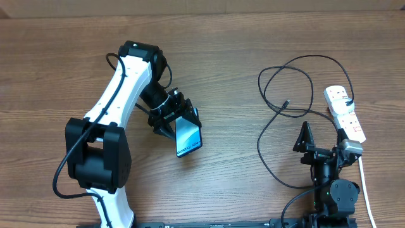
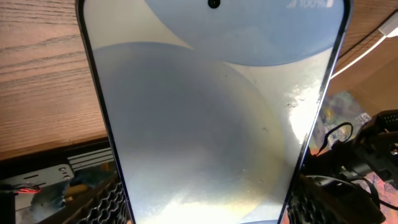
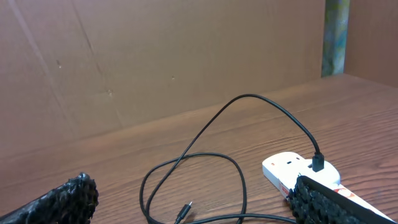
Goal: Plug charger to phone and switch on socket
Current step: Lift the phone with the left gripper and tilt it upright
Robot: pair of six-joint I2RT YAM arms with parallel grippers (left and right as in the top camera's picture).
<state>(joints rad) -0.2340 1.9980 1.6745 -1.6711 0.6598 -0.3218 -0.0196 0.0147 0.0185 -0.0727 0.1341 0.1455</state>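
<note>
My left gripper (image 1: 175, 122) is shut on the phone (image 1: 188, 137) and holds it tilted above the table, left of centre. In the left wrist view the phone's pale blue-white screen (image 2: 205, 124) fills the frame between my fingers (image 2: 102, 200). The charger (image 1: 285, 81), a thin black cable, lies in loops at the right, its small plug tip (image 1: 286, 102) free on the wood. Its other end is plugged into the adapter in the white socket (image 1: 345, 113). My right gripper (image 1: 324, 140) stands open and empty just short of the loops, the plug tip (image 3: 184, 213) and the socket (image 3: 297, 169) ahead of it.
The socket's thick white cord (image 1: 363, 183) runs down the right side past my right arm. A brown cardboard wall (image 3: 161, 56) stands behind the table. Bare wooden tabletop (image 1: 234, 158) lies between the two arms.
</note>
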